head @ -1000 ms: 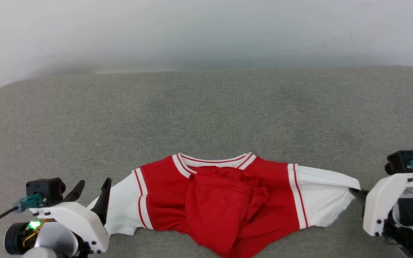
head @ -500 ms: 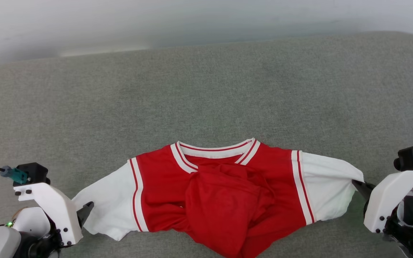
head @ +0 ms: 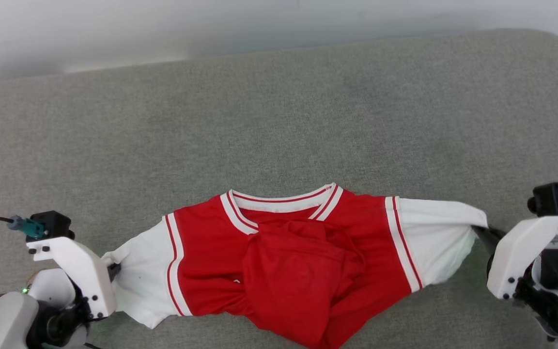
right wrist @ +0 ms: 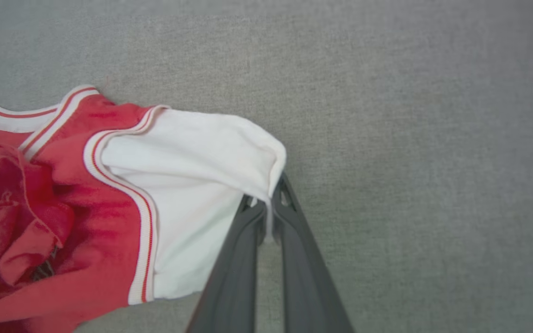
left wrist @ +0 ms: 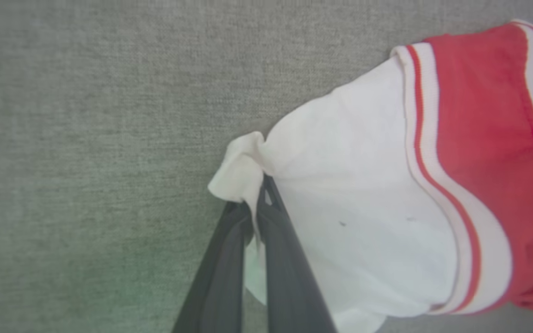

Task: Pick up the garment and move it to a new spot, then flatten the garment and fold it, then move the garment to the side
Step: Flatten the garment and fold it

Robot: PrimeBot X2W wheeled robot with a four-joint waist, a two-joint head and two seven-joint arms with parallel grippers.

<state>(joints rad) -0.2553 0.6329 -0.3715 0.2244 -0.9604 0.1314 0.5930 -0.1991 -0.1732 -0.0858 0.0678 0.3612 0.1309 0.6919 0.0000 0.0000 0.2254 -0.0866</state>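
- Head view: the garment lies on the grey cushion, strung between the two grippers, with its striped collar on the side away from them. The left gripper is clamped on the tip of the white sleeve just inboard of it. The right gripper pinches the opposite sleeve tip the same way. Gripping both sleeve ends looks meant to pull the shirt wide and lift it evenly. The red body between them is heaped in folds, so I judge flattening is not yet done.
- Left wrist view: the dark fingers are pressed together, with a fold of white hem squeezed at their tips. The sleeve and red shoulder spread to the fingers' right, and bare cushion lies to their left. A dark patch at the far red edge may be print, but it cannot be read.
- Right wrist view: these fingers are closed on the sleeve corner. Cloth fans out to their left, and cushion lies to their right. No brand, label or legible writing shows on the upturned side.
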